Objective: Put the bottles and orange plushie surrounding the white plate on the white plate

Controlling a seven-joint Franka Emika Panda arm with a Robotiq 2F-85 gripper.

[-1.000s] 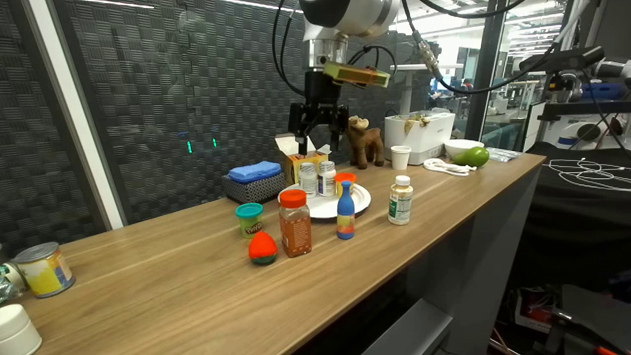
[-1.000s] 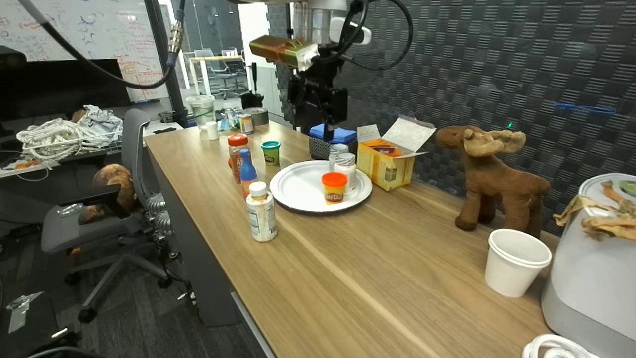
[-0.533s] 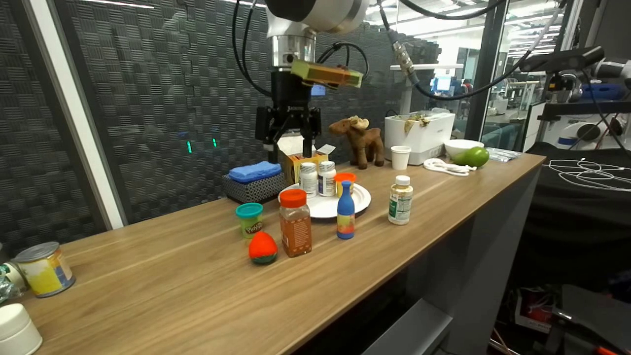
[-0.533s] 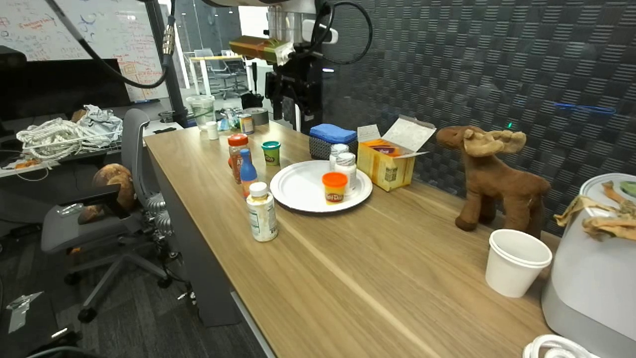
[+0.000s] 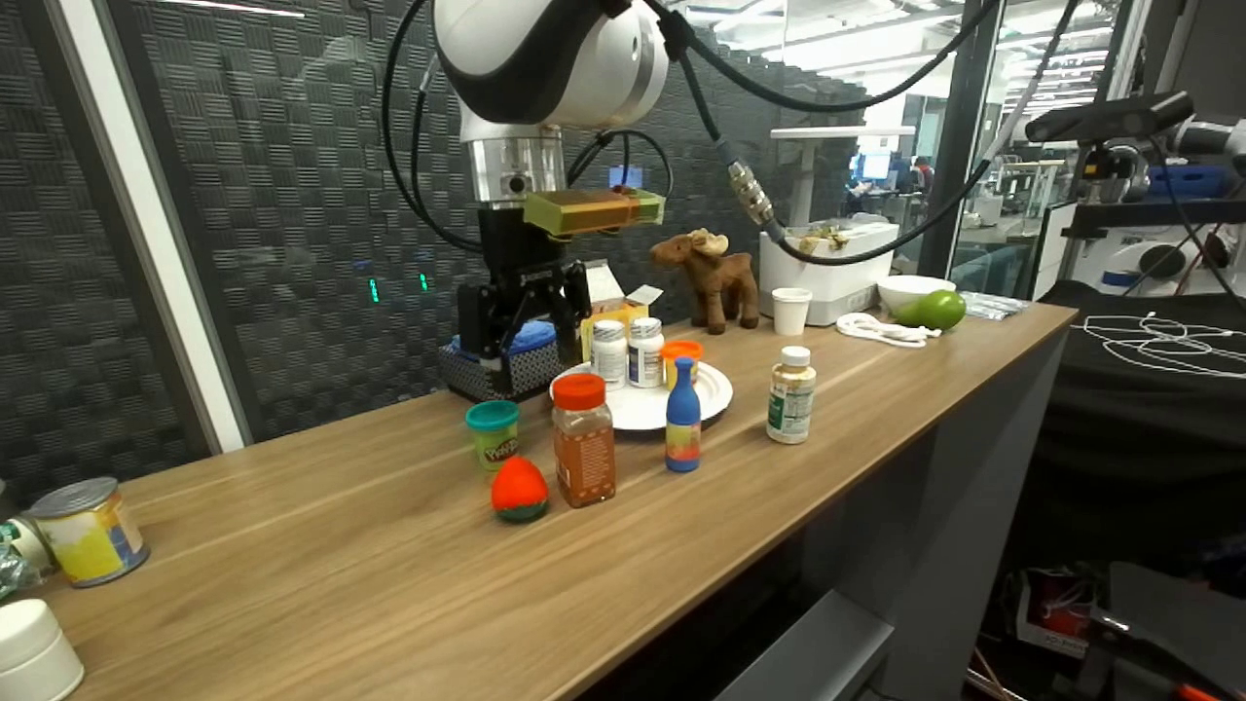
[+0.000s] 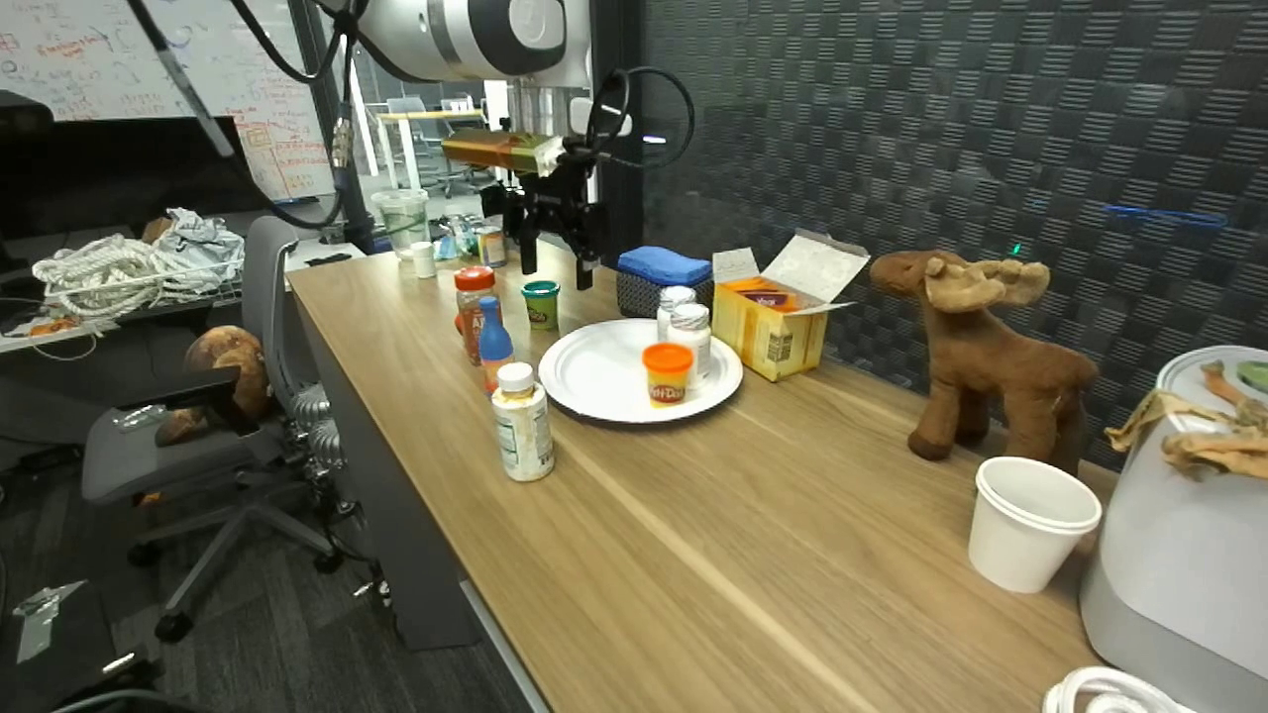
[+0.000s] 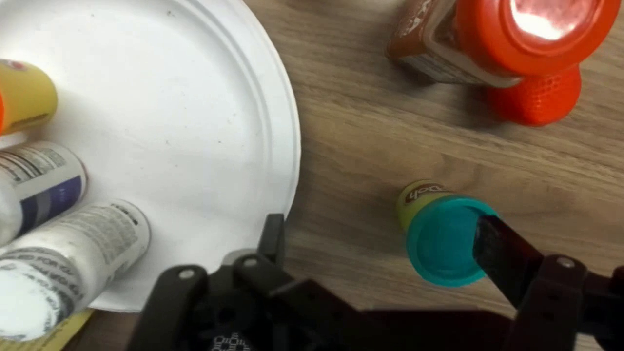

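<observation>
My open gripper [image 7: 380, 238] hangs over the table beside the white plate [image 7: 185, 122], nothing between its fingers. Below it stands a teal-lidded tub [image 7: 446, 241]; one finger [image 7: 502, 253] overlaps its lid in the wrist view. Two white bottles [image 5: 609, 355] and an orange-lidded tub [image 6: 667, 374] stand on the plate. Around the plate, upright on the table, are the red-lidded jar [image 5: 584, 453], the blue bottle [image 5: 683, 419] and the green-labelled white bottle [image 5: 790, 399]. The orange plushie [image 5: 518, 487] sits beside the jar, partly hidden behind it in the wrist view.
Behind the plate are a yellow carton [image 6: 768, 327] with raised flaps and a dark basket [image 6: 654, 295] topped by a blue cloth. A brown plush moose [image 6: 1001, 356] and paper cups [image 6: 1025, 535] stand farther along. Cans and a white jar [image 5: 34, 647] occupy the opposite end.
In both exterior views my gripper has moved left, from near the white bottles to above the teal-lidded tub, and come lower. Its jaws have stayed open; the table objects have not moved.
</observation>
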